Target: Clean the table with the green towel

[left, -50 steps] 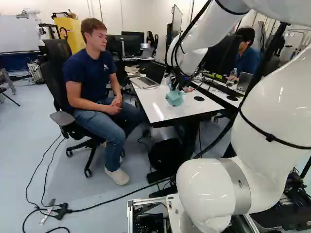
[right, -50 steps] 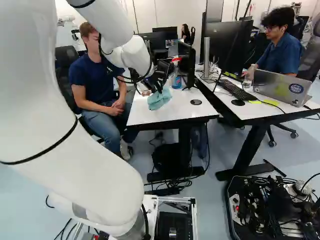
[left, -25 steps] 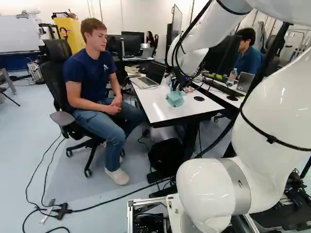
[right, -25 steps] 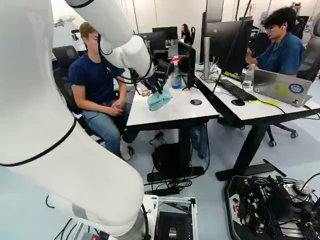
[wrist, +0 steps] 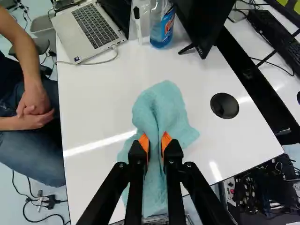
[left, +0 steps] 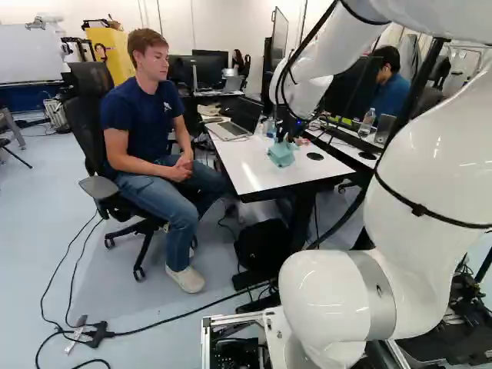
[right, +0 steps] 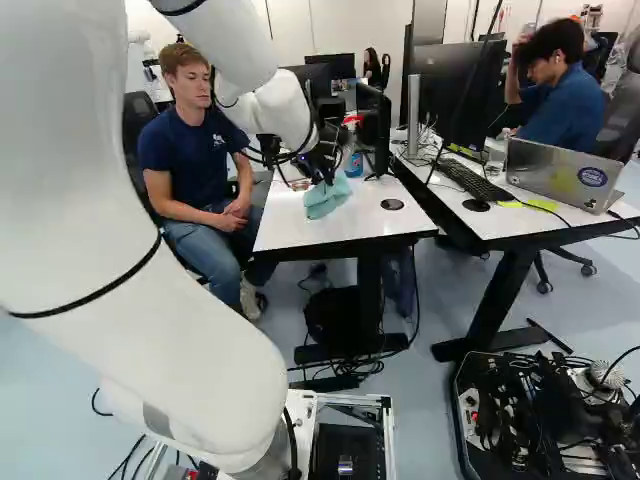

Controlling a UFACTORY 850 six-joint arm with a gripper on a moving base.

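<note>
In the right base view my gripper [right: 325,172] is low over the near part of the white table [right: 285,228]. The teal-green towel [right: 327,199] hangs below it, spread towards the tabletop. From the wrist, the gripper [wrist: 155,140] is shut on a raised fold of the towel [wrist: 161,105], an orange pad on either side. The cloth fans out ahead of the fingers and back beneath them. Whether all of its lower side touches the table I cannot tell.
Beyond the towel stand a laptop [wrist: 91,30], a marker [wrist: 137,23], a spray bottle [wrist: 162,28] and a monitor [wrist: 201,21]. A round black disc [wrist: 224,105] lies beside the towel. A person's hands [wrist: 35,110] rest close to the table's edge.
The arm has shifted a little to the right in both base views, and the towel has moved over the table with the gripper. The base has not moved.
</note>
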